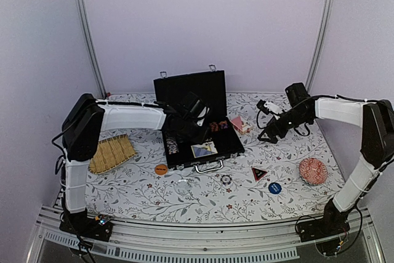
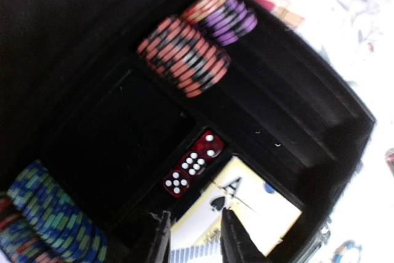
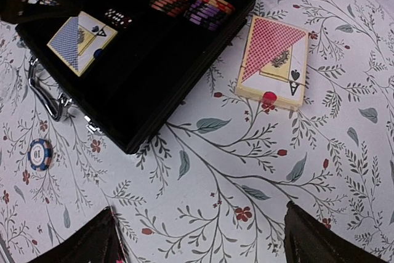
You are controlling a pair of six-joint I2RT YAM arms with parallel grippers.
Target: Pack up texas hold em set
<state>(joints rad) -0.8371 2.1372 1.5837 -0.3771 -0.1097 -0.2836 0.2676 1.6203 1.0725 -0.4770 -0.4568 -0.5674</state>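
The black case (image 1: 191, 87) lies open mid-table with its lid up. Inside it are orange-and-black chips (image 2: 184, 60), purple chips (image 2: 231, 20), blue chips (image 2: 49, 214), three red dice (image 2: 194, 163) and a blue-backed card deck (image 2: 246, 214). My left gripper (image 2: 196, 241) hovers inside the case over that deck, its jaws a little apart and holding nothing. A red-backed deck (image 3: 274, 63) lies on the cloth just right of the case (image 3: 154, 72). My right gripper (image 3: 200, 244) hangs wide open above bare cloth, nearer to me than that deck.
Loose on the cloth in front of the case lie a chip (image 1: 226, 179), an orange disc (image 1: 160, 169), a blue disc (image 1: 274, 188) and a dark triangular piece (image 1: 259, 173). A straw tray (image 1: 112, 154) sits at the left, a red patterned bowl (image 1: 313, 170) at the right.
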